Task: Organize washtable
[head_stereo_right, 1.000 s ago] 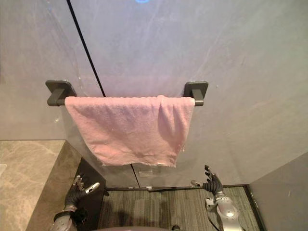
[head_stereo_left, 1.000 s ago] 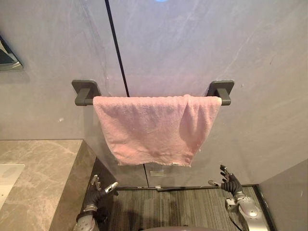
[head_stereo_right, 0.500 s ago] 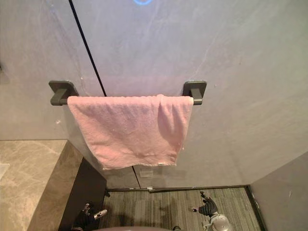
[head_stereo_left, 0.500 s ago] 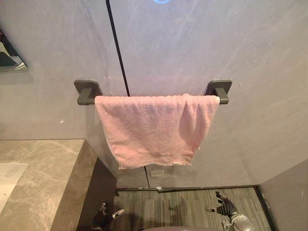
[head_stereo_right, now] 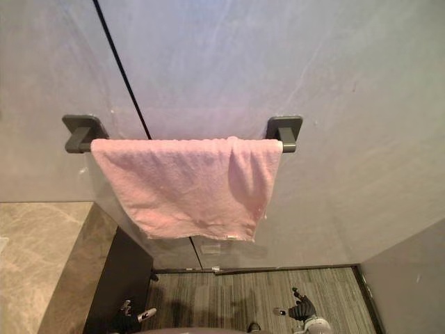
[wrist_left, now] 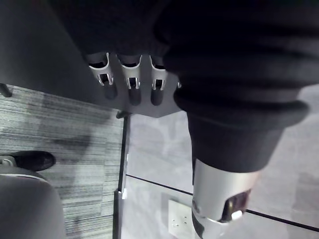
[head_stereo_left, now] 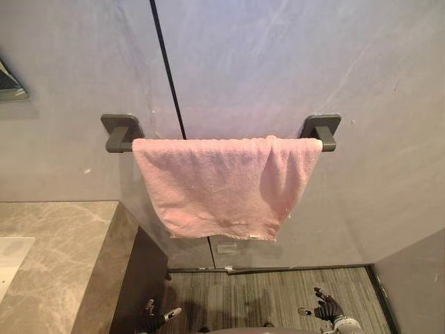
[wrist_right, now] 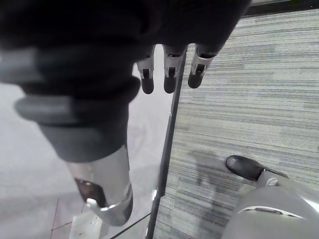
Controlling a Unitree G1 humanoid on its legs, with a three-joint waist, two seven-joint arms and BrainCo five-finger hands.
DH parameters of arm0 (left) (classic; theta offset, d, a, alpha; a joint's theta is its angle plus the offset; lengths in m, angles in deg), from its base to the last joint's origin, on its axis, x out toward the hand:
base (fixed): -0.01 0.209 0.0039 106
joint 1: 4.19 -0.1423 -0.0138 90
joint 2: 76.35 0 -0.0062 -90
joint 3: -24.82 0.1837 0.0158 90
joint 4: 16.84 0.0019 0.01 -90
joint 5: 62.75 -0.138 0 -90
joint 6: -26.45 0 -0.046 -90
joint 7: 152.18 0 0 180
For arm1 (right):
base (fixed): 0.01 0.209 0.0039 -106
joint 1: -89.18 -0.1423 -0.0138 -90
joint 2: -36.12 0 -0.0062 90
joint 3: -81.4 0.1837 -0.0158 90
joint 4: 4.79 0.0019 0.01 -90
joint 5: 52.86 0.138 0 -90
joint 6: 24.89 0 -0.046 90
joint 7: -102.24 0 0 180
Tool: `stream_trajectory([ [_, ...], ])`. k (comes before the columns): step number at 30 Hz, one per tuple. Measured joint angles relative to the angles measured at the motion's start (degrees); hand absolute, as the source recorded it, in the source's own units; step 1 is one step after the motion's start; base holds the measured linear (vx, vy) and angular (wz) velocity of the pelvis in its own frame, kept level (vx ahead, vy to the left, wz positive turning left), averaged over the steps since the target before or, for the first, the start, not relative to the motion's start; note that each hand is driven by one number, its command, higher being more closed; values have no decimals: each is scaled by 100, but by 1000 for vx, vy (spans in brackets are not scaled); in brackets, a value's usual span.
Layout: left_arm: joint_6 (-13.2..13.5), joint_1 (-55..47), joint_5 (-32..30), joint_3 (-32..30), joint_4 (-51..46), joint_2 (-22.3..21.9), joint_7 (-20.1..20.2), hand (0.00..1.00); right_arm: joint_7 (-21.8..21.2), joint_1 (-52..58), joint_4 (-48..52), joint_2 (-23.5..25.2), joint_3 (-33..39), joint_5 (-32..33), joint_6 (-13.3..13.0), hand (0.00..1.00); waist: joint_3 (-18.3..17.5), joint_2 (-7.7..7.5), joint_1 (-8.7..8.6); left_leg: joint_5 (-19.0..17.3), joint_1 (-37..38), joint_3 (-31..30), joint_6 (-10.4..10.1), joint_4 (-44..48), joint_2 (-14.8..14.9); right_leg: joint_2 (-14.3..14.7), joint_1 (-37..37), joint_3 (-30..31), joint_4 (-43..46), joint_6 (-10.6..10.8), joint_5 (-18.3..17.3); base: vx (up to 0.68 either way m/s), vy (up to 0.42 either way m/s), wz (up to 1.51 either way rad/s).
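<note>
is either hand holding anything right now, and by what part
Nothing is held. The left hand and right hand are low, fingers relaxed and empty. The pink towel hangs over the towel rail above them, apart from both.

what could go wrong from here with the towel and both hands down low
1. The pink towel is bunched and folded over at its right end on the bar, and its lower edge slants. A one-sided tug might slide it off.
2. The open left hand sits low, close to the counter's dark side. Lifting it straight up might clip that edge.
3. The open right hand is well below the towel, so any fix needs a long upward reach.
</note>
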Motion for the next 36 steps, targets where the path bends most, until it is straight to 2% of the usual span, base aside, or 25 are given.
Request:
stream_trajectory([
  [2,1,60,2,0,46,-1,-18,0,60,-63,-3,3,1,9,2,0,24,-2,14,-4,-47,114,1,14,9,4,-158,119,199,-11,-56,-23,0,-27],
  [5,1,265,2,7,37,15,-27,0,80,-271,-4,41,-5,6,12,0,236,-90,19,-19,-190,176,17,176,-15,-67,-649,258,1035,-7,-390,-73,-4,-12],
  [6,-1,409,3,28,26,43,-30,0,80,-314,2,92,-26,5,20,0,282,-165,29,-53,-418,136,35,366,-18,-124,-931,328,1462,33,-524,-116,-10,9],
  [8,-1,610,4,150,-124,61,-31,0,81,-316,63,120,-72,8,27,0,289,-164,43,-92,-787,31,97,653,53,-191,-1213,555,1870,120,-677,-113,9,56],
  [9,8,694,4,252,-305,108,-34,0,82,-238,108,163,-85,30,32,0,313,-166,10,-90,-996,-229,98,852,6,-249,-1414,688,2957,161,-1128,-85,-12,97],
  [11,22,687,11,286,-548,111,-48,0,76,-126,124,226,-116,51,31,0,275,-228,46,-88,-1214,-630,93,1133,-85,-360,-1269,878,3902,280,-1483,-2,-124,110],
  [12,18,688,15,286,-606,114,-55,0,77,-128,131,223,-152,57,24,0,264,-247,86,-72,-1377,-750,66,1260,-124,-411,-1186,974,3995,325,-1598,-100,-284,114],
  [13,15,705,25,279,-689,118,-75,0,79,-198,147,216,-160,69,24,0,199,-371,159,-9,-1730,-915,-30,1477,-159,-420,-1128,1179,3929,403,-1830,-160,-267,79],
  [14,15,704,27,274,-726,118,-96,0,81,-254,165,207,-158,85,24,0,205,-380,168,29,-1858,-985,-87,1543,-159,-371,-1133,1264,3855,416,-1938,-194,-280,83],
  [16,4,686,178,233,-754,7,-188,0,102,-466,326,115,-164,221,32,0,219,-303,341,281,-2135,-1129,-319,1459,-31,-139,-1112,1353,3336,156,-2192,-264,-277,28],
  [17,7,619,225,262,-766,-128,-224,0,116,-621,469,51,-186,290,18,0,237,-186,536,476,-2232,-1130,-434,1307,142,27,-1062,1327,2950,-63,-2329,-287,-264,-8],
  [18,1,607,274,290,-749,-191,-246,0,132,-685,515,18,-192,315,16,0,288,-104,567,566,-2250,-1180,-458,1245,217,103,-1072,1255,2933,-104,-2345,-311,-249,29],
  [20,-1,538,408,503,-857,-333,-274,0,248,-670,697,-39,-183,490,2,0,359,99,515,965,-2240,-1517,-430,779,408,360,-1119,743,3071,-257,-2303,-310,-233,88],
  [22,6,473,410,532,-937,-347,-272,0,295,-665,721,-58,-197,505,-8,0,456,262,467,862,-2255,-1391,-453,523,662,538,-1012,358,2969,-458,-2182,-315,-243,104],
  [23,2,510,470,536,-942,-325,-289,0,326,-627,724,-81,-154,506,-4,0,576,254,422,551,-2265,-952,-298,408,833,542,-897,-34,2680,-634,-1974,-234,-143,116],
  [24,-2,546,482,532,-968,-326,-293,0,331,-618,725,-80,-113,506,2,0,615,213,410,486,-2299,-697,-203,448,844,466,-878,-159,2644,-673,-1918,-188,-94,123],
  [25,1,528,525,537,-1011,-328,-278,0,349,-603,741,-49,-14,511,15,0,696,105,405,490,-2381,-250,-212,877,754,243,-823,-385,2640,-746,-1872,-139,-63,91],
  [26,-2,500,527,574,-1048,-330,-269,0,351,-579,765,-54,43,515,17,0,714,35,401,489,-2415,-165,-210,1347,629,109,-825,-490,2646,-741,-1860,-203,-58,108],
  [27,0,362,527,658,-1205,-339,-261,0,349,-549,836,-117,107,519,18,0,720,-12,332,376,-2389,-165,-200,2483,452,-60,-831,-669,2620,-707,-1785,-179,-10,70],
  [29,-1,269,527,654,-1201,-337,-256,0,345,-529,850,-140,114,518,17,0,641,124,314,-60,-2142,-82,-248,3110,493,-75,-833,-766,2519,-688,-1661,-157,65,45],
  [30,-6,245,526,631,-1200,-324,-251,0,342,-533,850,-126,123,514,20,0,597,198,304,-544,-1676,174,-259,3274,640,-113,-854,-881,2461,-660,-1552,-124,124,37],
  [32,-5,296,525,638,-1195,-337,-219,0,329,-508,827,-122,180,509,29,0,552,268,216,-705,-1146,418,-330,2854,739,-226,-849,-1085,2478,-557,-1482,-143,173,78],
  [33,-8,394,519,667,-1191,-345,-164,0,331,-511,794,-114,315,510,40,0,456,404,55,-634,-842,413,-431,1969,623,-286,-843,-1313,2361,-418,-1381,-151,179,100],
  [34,-6,423,519,675,-1193,-340,-155,0,330,-503,793,-106,353,511,41,0,422,419,-1,-599,-763,401,-432,1641,580,-280,-830,-1369,2266,-354,-1326,-157,186,93],
  [36,-9,499,516,689,-1182,-230,-156,0,325,-469,746,-11,361,519,44,0,347,289,-12,-175,-634,294,-368,879,376,-338,-817,-1502,1906,-278,-1028,-133,143,48],
])
